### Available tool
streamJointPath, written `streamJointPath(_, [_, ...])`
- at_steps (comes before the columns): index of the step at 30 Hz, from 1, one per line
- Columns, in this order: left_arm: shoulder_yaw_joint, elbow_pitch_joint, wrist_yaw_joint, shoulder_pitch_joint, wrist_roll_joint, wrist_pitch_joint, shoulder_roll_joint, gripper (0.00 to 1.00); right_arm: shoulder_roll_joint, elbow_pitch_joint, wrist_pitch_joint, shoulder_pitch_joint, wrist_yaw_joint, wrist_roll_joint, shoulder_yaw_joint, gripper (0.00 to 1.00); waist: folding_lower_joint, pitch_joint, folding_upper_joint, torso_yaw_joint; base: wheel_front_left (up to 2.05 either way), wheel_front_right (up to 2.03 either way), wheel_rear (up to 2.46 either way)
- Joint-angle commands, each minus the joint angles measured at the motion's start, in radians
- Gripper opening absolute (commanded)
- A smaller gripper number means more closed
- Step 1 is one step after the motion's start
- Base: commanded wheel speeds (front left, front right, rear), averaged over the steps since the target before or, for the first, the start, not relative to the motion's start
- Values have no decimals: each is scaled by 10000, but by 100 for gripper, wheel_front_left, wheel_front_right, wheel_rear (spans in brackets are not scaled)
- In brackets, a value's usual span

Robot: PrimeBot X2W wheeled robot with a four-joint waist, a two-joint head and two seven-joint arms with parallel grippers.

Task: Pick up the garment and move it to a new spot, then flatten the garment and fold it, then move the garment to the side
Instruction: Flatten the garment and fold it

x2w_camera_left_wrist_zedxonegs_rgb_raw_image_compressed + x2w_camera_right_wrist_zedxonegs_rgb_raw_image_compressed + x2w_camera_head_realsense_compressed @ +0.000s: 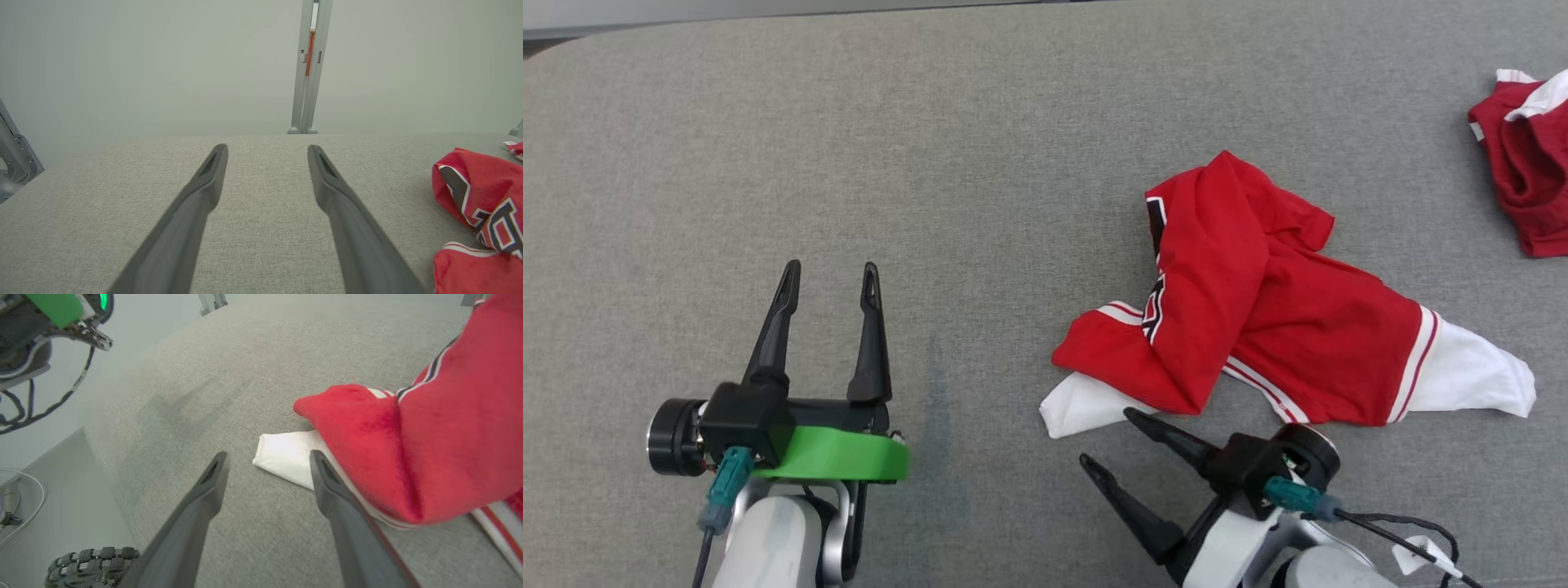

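At 7 o'clock in your head view, the left gripper point(832, 267) sits over the grey table point(947, 163), fingers spread, holding nothing. At 5 o'clock the right gripper point(1108, 437), also spread and empty, points toward 10 o'clock, close to the garment's white cuff point(1082, 406). The red garment point(1258, 310) lies crumpled at 3 o'clock. Another red shirt point(1531, 175) lies at 2 o'clock.
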Motion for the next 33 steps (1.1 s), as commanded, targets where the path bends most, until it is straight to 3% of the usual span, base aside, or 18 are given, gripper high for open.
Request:
streamJointPath(1, [-5, 11, -33, -184, 22, -28, -14, 100, -58, 348, -11, -389, -12, 73, 265, 100, 0, 277, 0, 287, 0, 0, 0])
streamJointPath(9, [66, 42, -44, -282, 51, -28, -158, 100, 403, 2870, 51, -1869, -12, -380, 942, 100, 0, 454, 0, 498, 0, 0, 0])
streamJointPath(10, [79, 48, -51, -282, 62, -28, -168, 100, 453, 3175, 176, -1999, -12, -464, 985, 93, 0, 464, 0, 509, 0, 0, 0])
streamJointPath(11, [89, 56, -59, -283, 55, -27, -175, 100, 470, 3407, 249, -2086, -12, -515, 1005, 49, 0, 470, 0, 516, 0, 0, 0])
streamJointPath(13, [103, 65, -78, -301, 77, -27, -195, 100, 600, 3688, 269, -2249, -15, -481, 1114, 0, 0, 478, 0, 532, 0, 0, 0])
streamJointPath(21, [184, 93, -118, -286, 96, -27, -245, 100, 979, 2811, -816, -2846, -7, 194, 1518, 0, 0, 367, 0, 513, 0, 0, 0])
streamJointPath(28, [276, 102, -123, -191, 114, -27, -278, 100, 1246, 678, -1563, -3892, -7, 773, 2441, 0, 0, 233, 0, 396, 0, 0, 0])
streamJointPath(33, [399, 55, -93, -91, 183, -28, -290, 100, 1424, -1196, -1823, -4426, -7, 1183, 2272, 0, 0, 188, 0, 259, 0, 0, 0])
